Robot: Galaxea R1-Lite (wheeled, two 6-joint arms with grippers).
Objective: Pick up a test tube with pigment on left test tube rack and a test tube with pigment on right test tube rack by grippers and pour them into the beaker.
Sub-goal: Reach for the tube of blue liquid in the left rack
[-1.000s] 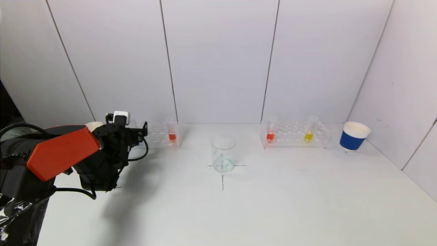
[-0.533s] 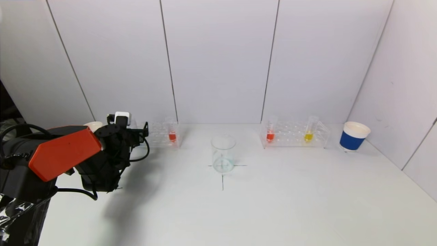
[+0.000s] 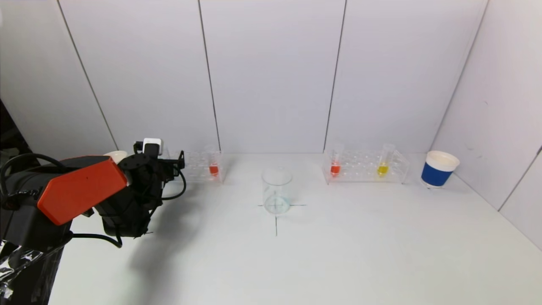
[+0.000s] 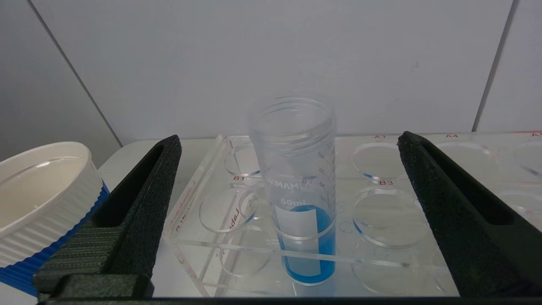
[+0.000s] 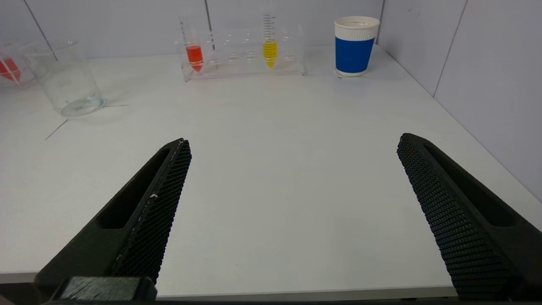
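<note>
My left gripper (image 4: 288, 203) sits at the left test tube rack (image 4: 199, 237) with its fingers (image 4: 139, 203) released wide, one on each side of the blue-pigment test tube (image 4: 302, 220) standing upright in the rack, not touching it; a white and blue paper cup (image 4: 38, 199) stands just beside that rack. My right gripper (image 5: 292, 212) hangs over bare worktop (image 5: 275, 140), fingers spread and holding nothing, well apart from the right test tube rack (image 5: 241, 55) with its orange tube (image 5: 194, 55) and yellow tube (image 5: 269, 48). The beaker (image 3: 277, 190) stands between the racks with nothing around it.
</note>
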